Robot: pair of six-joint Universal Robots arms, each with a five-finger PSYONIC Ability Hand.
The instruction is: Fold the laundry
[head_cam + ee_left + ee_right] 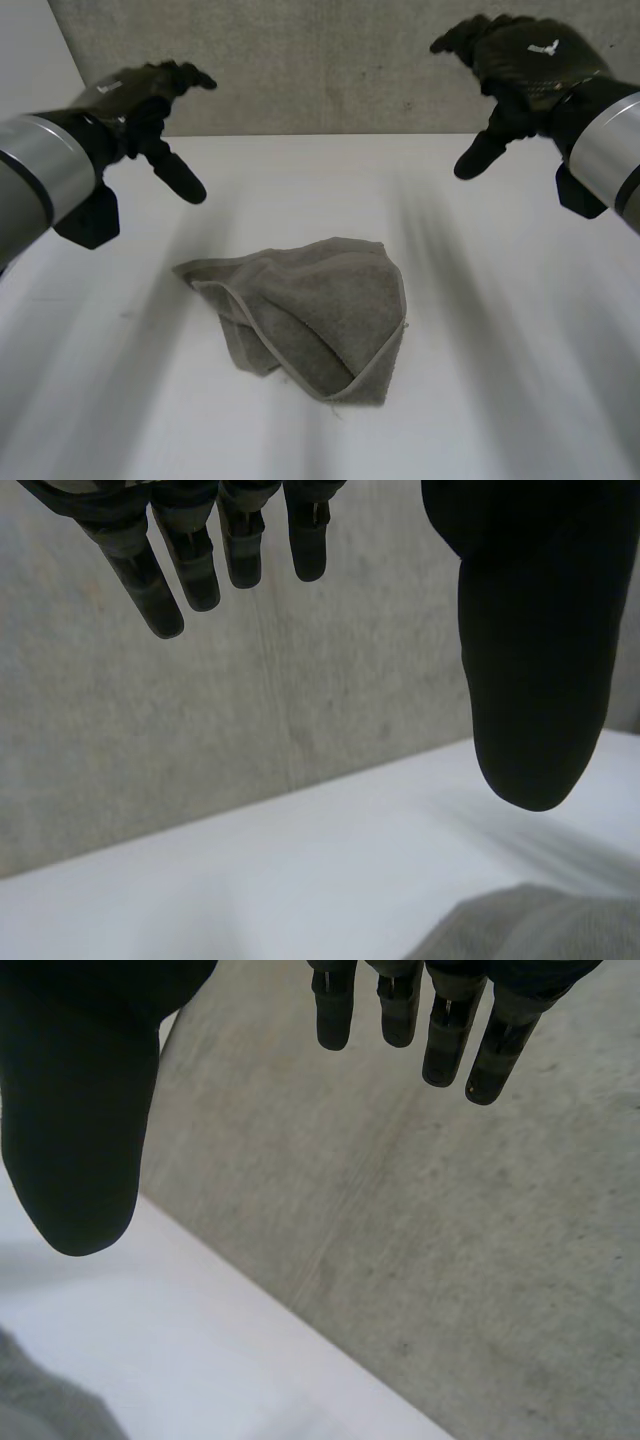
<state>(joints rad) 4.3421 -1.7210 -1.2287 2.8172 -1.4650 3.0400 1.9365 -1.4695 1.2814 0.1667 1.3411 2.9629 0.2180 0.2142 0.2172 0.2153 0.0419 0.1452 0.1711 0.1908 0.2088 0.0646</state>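
A grey-green towel (pixel 305 315) lies crumpled in a rough triangle at the middle of the white table (pixel 500 380). My left hand (pixel 140 105) hovers high above the table's far left, open, fingers (pixel 190 565) spread and holding nothing. My right hand (pixel 520 65) hovers at the far right, likewise open with straight fingers (pixel 450 1030) and thumb (pixel 75 1130) apart. Both hands are well clear of the towel, one to each side of it. An edge of the towel (pixel 540 925) lies below my left thumb, and a corner of the towel (pixel 40 1400) sits below my right thumb.
A grey concrete wall (pixel 330 70) rises right behind the table's far edge. Bare white table surface surrounds the towel on all sides.
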